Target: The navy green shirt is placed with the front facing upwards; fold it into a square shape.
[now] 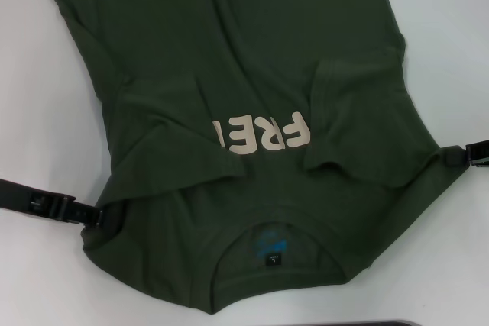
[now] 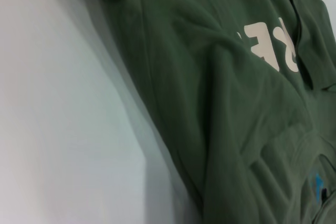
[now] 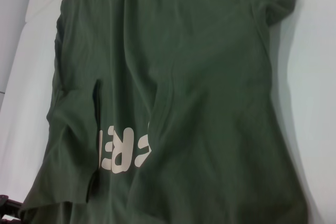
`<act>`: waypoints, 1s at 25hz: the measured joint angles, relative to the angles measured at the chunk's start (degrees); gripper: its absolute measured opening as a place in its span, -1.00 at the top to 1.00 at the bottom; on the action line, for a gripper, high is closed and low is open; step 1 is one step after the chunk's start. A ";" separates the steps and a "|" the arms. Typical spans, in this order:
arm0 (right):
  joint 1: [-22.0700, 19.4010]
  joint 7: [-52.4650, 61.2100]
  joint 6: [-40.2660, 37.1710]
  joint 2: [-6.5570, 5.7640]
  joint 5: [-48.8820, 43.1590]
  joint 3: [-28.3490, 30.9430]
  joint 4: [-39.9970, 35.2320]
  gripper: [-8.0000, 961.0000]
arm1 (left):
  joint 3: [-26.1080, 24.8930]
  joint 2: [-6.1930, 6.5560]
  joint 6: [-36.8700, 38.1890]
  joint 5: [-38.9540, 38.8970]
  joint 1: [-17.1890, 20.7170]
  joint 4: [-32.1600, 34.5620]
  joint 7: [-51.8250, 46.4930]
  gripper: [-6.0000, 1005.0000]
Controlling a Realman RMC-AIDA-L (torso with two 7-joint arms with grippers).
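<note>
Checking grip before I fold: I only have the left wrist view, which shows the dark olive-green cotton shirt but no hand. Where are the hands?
Observer: In the head view, the left hand is closing on the dark olive-green cotton shirt at its shoulder edge on the robot's left, beside the collar end.
Operator: And the other one?
Observer: The right hand holds the opposite shoulder edge, with the fabric drawn to a point there.
</note>
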 joint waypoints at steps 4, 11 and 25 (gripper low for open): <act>0.10 0.02 -0.02 0.00 0.00 0.00 -0.02 0.91 | 0.08 -0.04 -0.81 0.01 -0.08 0.08 -0.72 0.09; 0.09 0.03 0.01 0.00 0.00 0.00 0.06 0.91 | 0.73 -0.22 -1.46 0.01 -0.47 0.10 -1.47 0.52; -0.55 -0.41 0.59 0.49 0.40 0.00 0.26 0.91 | 0.64 2.38 -0.22 0.01 -1.21 0.53 -1.19 0.86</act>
